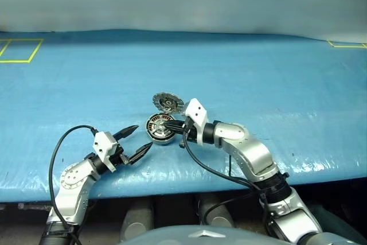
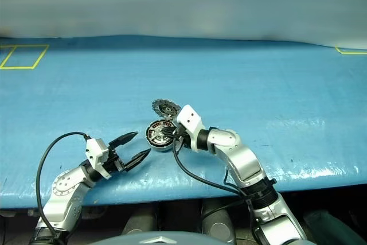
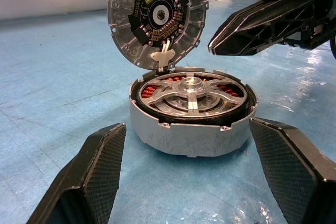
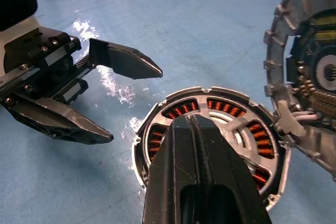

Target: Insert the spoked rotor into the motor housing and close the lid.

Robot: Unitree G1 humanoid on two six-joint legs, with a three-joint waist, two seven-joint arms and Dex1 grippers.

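Observation:
The motor housing (image 3: 191,129) sits on the blue table. The spoked rotor (image 3: 191,88) lies inside it, silver spokes and hub over copper windings. The lid (image 3: 155,19) stands upright at the housing's far edge, joined to it by a white clip, its ribbed face and circuit board facing me. My right gripper (image 4: 193,121) is shut with nothing between its fingers and hovers just above the rotor, pointing left. My left gripper (image 1: 143,136) is open at the near left of the housing, pointing at it with a gap between them, and its fingers (image 3: 92,179) are spread narrower than the housing.
Blue sheeting covers the table (image 1: 258,73), whose front edge runs close below both grippers. Yellow tape marks (image 1: 20,50) lie at the far left and far right corners. A black cable (image 1: 206,170) loops under my right wrist.

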